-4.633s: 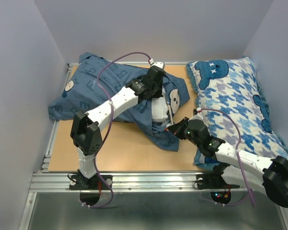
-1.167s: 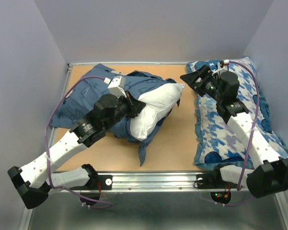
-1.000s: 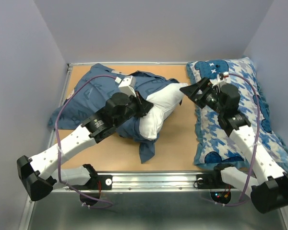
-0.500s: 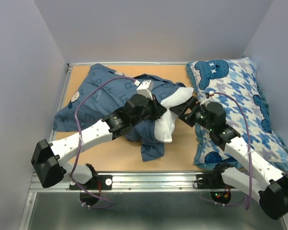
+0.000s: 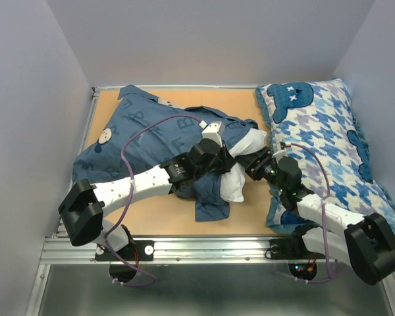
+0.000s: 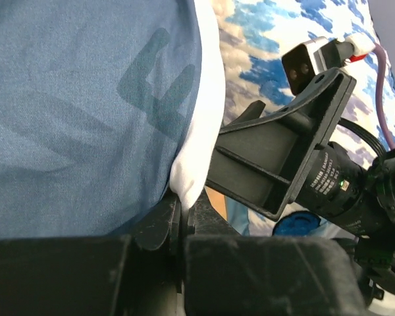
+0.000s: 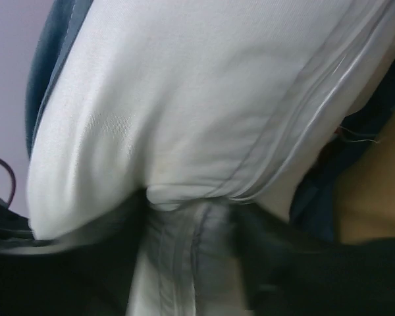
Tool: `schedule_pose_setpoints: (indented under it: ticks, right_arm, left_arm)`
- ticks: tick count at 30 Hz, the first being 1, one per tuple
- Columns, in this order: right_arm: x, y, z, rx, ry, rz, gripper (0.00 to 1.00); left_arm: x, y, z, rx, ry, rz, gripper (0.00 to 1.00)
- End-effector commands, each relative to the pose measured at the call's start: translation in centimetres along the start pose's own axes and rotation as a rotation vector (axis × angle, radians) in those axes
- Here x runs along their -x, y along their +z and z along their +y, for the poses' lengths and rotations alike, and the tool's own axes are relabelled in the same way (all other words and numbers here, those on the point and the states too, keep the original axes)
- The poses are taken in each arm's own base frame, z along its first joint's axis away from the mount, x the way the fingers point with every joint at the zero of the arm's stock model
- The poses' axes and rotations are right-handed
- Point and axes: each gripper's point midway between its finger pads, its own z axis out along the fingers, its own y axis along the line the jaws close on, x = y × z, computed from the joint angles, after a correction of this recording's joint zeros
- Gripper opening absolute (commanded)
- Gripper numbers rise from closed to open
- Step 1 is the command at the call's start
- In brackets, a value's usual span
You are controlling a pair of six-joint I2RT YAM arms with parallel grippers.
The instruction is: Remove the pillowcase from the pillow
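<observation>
Robotics laboratory, test cell. Two white-and-black robot arms, the left arm and the right arm, are standing bolted to a slotted aluminium rail at the near edge of a bare wooden board. Plain grey-lilac panels are closing the bench in on three sides. Purple cables are looping loose along the arms, and indicator lights are glowing at one base. A small camera on a black bracket is riding on the right wrist.
</observation>
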Motion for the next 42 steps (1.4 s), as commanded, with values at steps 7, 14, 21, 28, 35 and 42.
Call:
schedule_pose_setpoints:
  ticks: [7, 14, 21, 28, 35, 42]
  right_arm:
    - [2.6, -0.1, 6.9, 0.122, -0.082, -0.088, 0.01]
    - [5.7, -2.7, 8.9, 0.031, -0.223, -0.207, 0.01]
    - [5.6, -3.0, 8.8, -0.021, -0.288, -0.174, 0.01]
    - [5.5, -3.1, 8.8, -0.044, -0.327, -0.149, 0.01]
    - [5.7, -3.1, 9.4, -0.035, -0.337, -0.151, 0.01]
    - [5.4, -3.1, 8.6, -0.064, -0.338, -0.135, 0.01]
  left_arm:
    - [3.5, -3.6, -12.7, -0.397, 0.006, -0.07, 0.0]
    - [7.8, -5.4, -12.1, -0.304, 0.095, -0.204, 0.46]
    - [13.1, -10.4, -10.4, -0.195, 0.109, -0.369, 0.59]
    - [15.2, -12.2, 4.2, 0.423, -0.034, -0.399, 0.86]
    - [14.1, -13.1, 10.0, 0.484, -0.13, -0.407, 0.87]
    - [11.8, -11.5, 12.8, 0.605, -0.095, -0.332, 0.89]
